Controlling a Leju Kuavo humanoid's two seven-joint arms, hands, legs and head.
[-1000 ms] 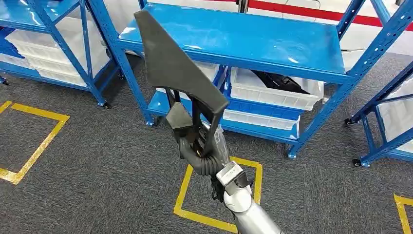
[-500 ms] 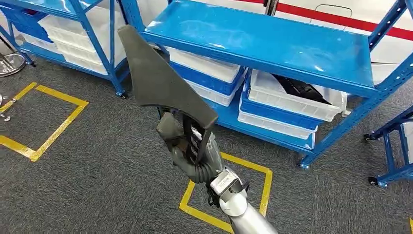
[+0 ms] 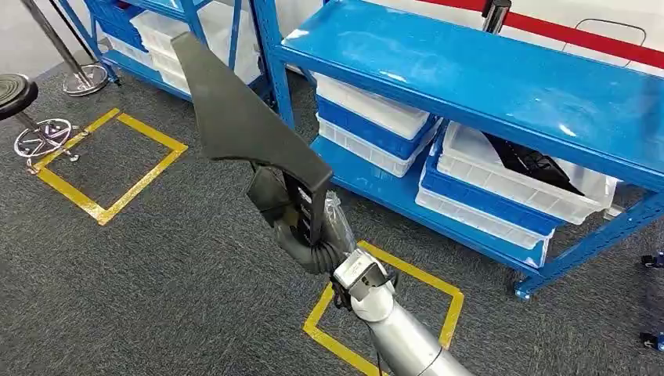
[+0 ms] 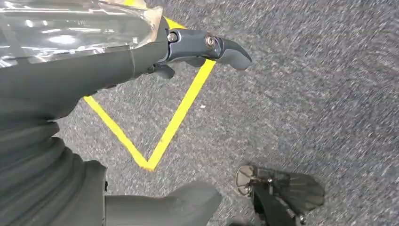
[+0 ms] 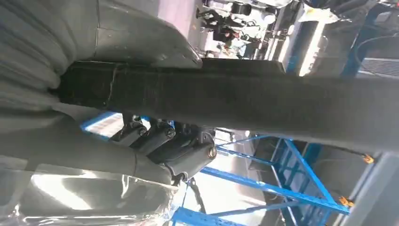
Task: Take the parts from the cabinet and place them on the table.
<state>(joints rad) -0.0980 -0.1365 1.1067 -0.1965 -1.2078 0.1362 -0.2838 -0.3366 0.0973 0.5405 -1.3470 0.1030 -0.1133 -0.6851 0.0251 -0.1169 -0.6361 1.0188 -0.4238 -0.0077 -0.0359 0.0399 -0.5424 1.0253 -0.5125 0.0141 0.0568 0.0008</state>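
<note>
A flat black part, broad and pointed at its upper end, is held up over the carpet in the head view. My right hand grips it at its narrow lower end. In the right wrist view the same part runs across the picture as a dark bar, with my right hand wrapped around it. My left hand hangs over the grey carpet, a finger stretched out and nothing in it. Another black part lies in a white bin on the blue rack.
A blue rack with white and blue bins stands ahead and to the right, a second rack at the far left. Yellow tape squares mark the carpet. A round stool and a stand base are at the left.
The whole view has swung: the racks slid to the right and a stool and stand base came in at the left. The black part stays in my right hand.
</note>
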